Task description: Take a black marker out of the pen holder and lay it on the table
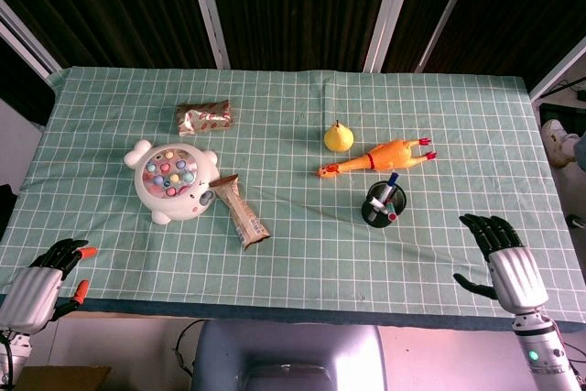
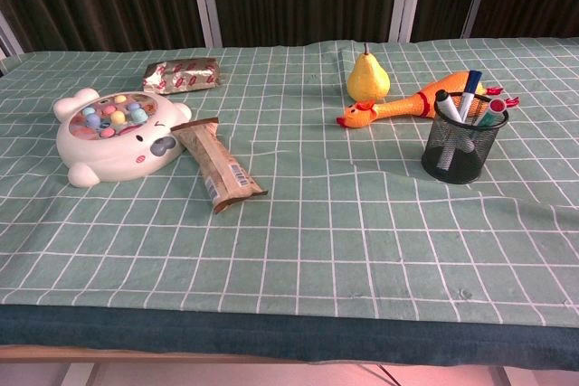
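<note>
A black mesh pen holder (image 1: 384, 208) (image 2: 463, 141) stands right of the table's middle, just in front of the rubber chicken. Several markers lean in it with caps up; one with a black cap (image 2: 442, 98) rests at its left rim. My right hand (image 1: 503, 257) hovers over the table's front right edge, fingers spread and empty, well to the right of the holder. At the front left corner my left hand (image 1: 44, 283) hangs with fingers curled, holding nothing. Neither hand shows in the chest view.
An orange rubber chicken (image 1: 380, 158) and a yellow pear (image 1: 339, 136) lie behind the holder. To the left sit a white toy with coloured buttons (image 1: 172, 180), a brown snack bar (image 1: 241, 211) and a foil packet (image 1: 203, 118).
</note>
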Available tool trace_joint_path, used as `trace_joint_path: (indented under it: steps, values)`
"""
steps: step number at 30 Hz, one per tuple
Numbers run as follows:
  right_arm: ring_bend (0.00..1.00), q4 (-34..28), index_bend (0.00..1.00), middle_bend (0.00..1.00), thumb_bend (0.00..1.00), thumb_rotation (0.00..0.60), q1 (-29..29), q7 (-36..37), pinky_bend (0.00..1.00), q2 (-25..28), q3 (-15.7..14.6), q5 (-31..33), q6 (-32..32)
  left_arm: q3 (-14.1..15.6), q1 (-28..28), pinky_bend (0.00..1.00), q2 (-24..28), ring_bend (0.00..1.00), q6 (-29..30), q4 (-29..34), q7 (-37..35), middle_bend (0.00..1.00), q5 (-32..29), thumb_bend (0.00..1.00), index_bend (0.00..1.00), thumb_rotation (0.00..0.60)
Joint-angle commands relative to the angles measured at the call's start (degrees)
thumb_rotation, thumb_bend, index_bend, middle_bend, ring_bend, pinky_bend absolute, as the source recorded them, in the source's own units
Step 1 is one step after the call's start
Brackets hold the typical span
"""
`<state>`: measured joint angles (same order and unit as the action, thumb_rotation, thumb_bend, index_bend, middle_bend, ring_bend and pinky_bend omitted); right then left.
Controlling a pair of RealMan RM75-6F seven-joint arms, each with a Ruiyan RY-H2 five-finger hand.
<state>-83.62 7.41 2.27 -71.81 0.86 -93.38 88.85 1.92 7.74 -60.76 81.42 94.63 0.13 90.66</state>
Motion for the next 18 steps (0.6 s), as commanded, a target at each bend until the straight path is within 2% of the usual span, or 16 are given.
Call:
trace_joint_path:
  steps: [1, 11, 18]
  values:
    - [0.2, 0.04, 0.25, 0.27, 0.21, 0.6, -0.02, -0.06, 0.25, -0.02, 0.04, 0.0, -0.07, 0.01, -0.01, 0.34, 0.01, 0.12, -0.03, 0.02, 0.04, 0.17, 0.01, 0.46, 0.27, 0.6]
    - [0.2, -1.49, 0.25, 0.27, 0.21, 0.6, 0.46, 0.65, 0.25, 0.13, 0.31, -0.09, -1.09, -0.04, 0.02, 0.34, 0.32, 0.12, -0.19, -0.13, -1.3, 0.17, -0.1, 0.46, 0.27, 0.6]
    - [0.22, -10.23, 0.26, 0.27, 0.21, 0.6, 5.02, -6.13, 0.26, 3.85, 2.73, 1.67, -7.98, -0.08, -0.41, 0.35, 0.75, 0.12, 0.77, -0.13, -2.66, 0.16, 0.24, 0.46, 0.27, 0.6]
